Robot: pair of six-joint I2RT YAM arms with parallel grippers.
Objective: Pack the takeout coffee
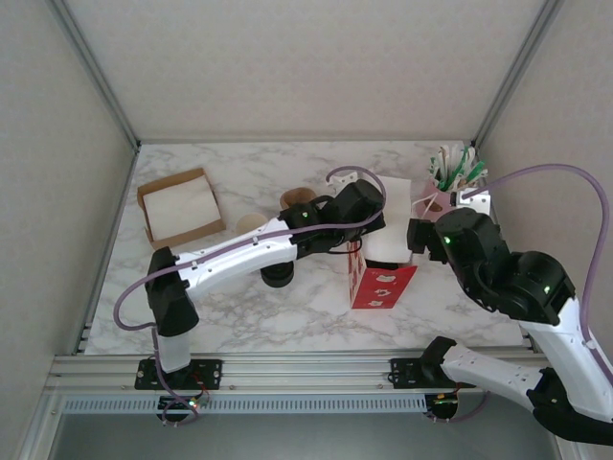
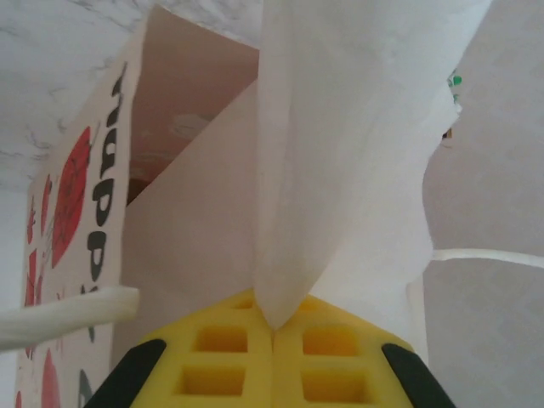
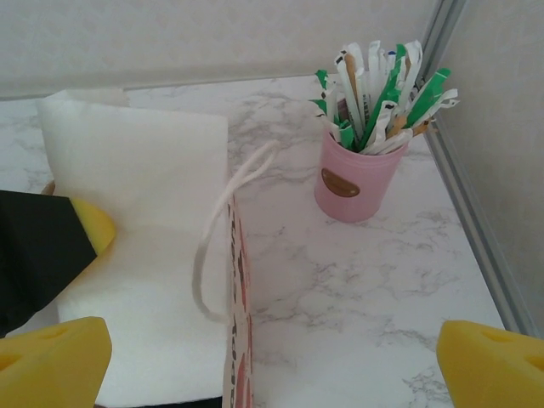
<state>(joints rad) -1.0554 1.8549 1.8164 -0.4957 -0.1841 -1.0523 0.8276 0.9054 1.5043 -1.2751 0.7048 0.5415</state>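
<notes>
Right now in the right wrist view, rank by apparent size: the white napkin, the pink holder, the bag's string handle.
1. white napkin, largest, though it is nearest the camera.
2. pink holder, with its wrapped sticks.
3. bag's string handle, a thin loop.

The left arm (image 1: 239, 251) reaches forward and rightward, the left gripper (image 2: 272, 344) pinching a white napkin (image 2: 340, 127); the right gripper (image 3: 272, 361) is wide open.

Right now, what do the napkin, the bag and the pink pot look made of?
Napkin pinched in the left gripper: soft matte tissue paper, limp and softly folded. Bag: stiff printed paper with sharp creases, matte. Pink pot: smooth with a slight sheen, perhaps painted metal or ceramic; unclear.
</notes>
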